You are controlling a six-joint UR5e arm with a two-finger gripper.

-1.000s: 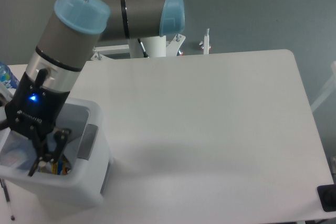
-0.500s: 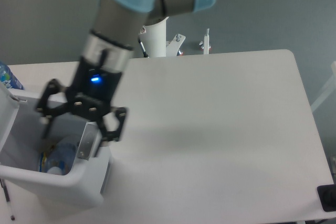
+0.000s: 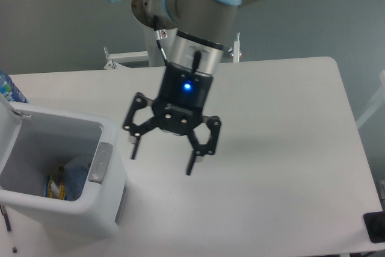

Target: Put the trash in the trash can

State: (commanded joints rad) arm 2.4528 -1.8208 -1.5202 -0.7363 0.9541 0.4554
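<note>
The white trash can [image 3: 107, 206] stands at the table's front left with its lid open and a grey latch [image 3: 99, 163] on its front. Inside it I see a bluish crushed bottle [image 3: 78, 171] beside a colourful yellow-red packet [image 3: 56, 185]. My gripper [image 3: 162, 157] hangs open and empty above the table, to the right of the can and clear of it. The flat clear wrapper does not show.
A bottle with a blue-and-white label [image 3: 8, 89] stands at the far left edge behind the can's lid. The white table [image 3: 283, 148] stretches to the right. A dark object [image 3: 375, 227] sits at the front right corner.
My gripper left its place above the trash can and swung right over the table. It is open now. The bluish bottle lies in the can.
</note>
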